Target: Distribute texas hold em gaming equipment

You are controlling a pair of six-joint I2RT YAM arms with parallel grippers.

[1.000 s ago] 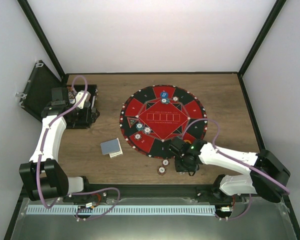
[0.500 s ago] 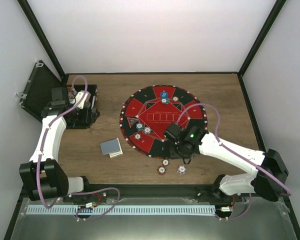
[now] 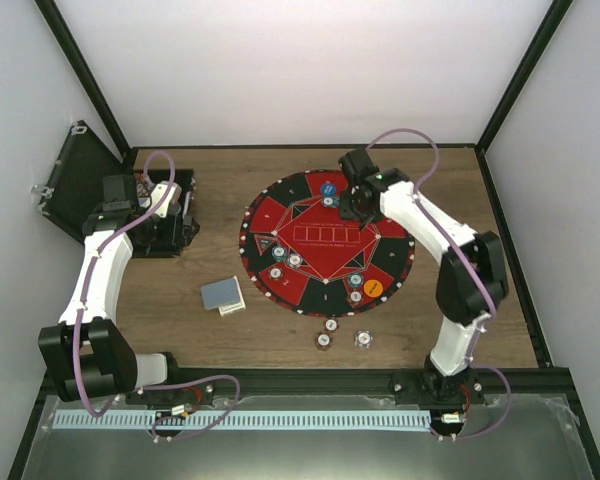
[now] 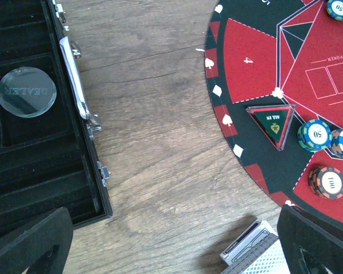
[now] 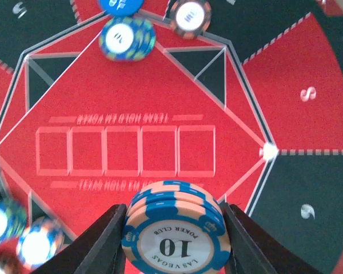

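Loose poker chips (image 3: 323,341) and a card deck (image 3: 223,295) lie near the front edge. The left arm bends over the black case (image 3: 80,190), left gripper (image 3: 170,228) spread wide. The right arm stretches to the far side of the mat (image 3: 280,200), right gripper (image 3: 358,203) pinching a stack of blue 10 chips (image 5: 174,228).

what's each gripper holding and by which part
Right gripper pinches a small stack of blue-and-peach 10 chips by its opposite rims. Left gripper holds nothing.

Bright, even light, seemingly from overhead; shadows on the table (image 3: 220,200) are soft. In the right wrist view the chip stack (image 5: 176,237) is sharp, the chips (image 5: 23,234) at lower left blurred.
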